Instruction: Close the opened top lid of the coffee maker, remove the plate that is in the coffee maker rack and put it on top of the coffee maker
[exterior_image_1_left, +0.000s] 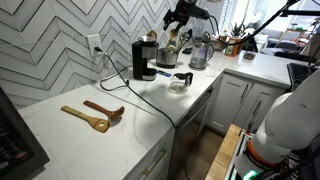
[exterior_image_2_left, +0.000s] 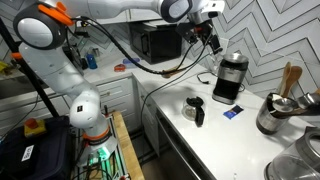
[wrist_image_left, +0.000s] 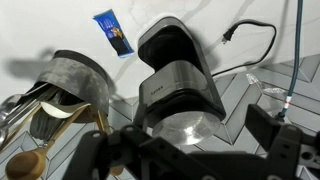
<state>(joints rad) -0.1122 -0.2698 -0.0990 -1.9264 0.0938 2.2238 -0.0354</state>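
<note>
The black coffee maker (exterior_image_1_left: 146, 60) stands by the tiled wall in both exterior views (exterior_image_2_left: 229, 80). In the wrist view (wrist_image_left: 178, 88) I look down on it. The pale grey plate (wrist_image_left: 183, 122) lies on top of the machine and also shows as a pale disc in an exterior view (exterior_image_2_left: 233, 58). The top lid is down and hidden under the plate. The rack (wrist_image_left: 165, 45) above the base holds nothing. My gripper (wrist_image_left: 185, 145) is open and empty. It hangs above the machine, clear of the plate (exterior_image_1_left: 180, 22) (exterior_image_2_left: 206, 32).
The glass carafe (exterior_image_1_left: 181, 81) (exterior_image_2_left: 196, 108) stands in front of the machine. A steel pot with wooden utensils (wrist_image_left: 72, 85) (exterior_image_2_left: 272, 112) and a blue packet (wrist_image_left: 113, 33) are beside it. The power cord (wrist_image_left: 250, 45) trails on the counter. Wooden spoons (exterior_image_1_left: 92, 115) lie further along.
</note>
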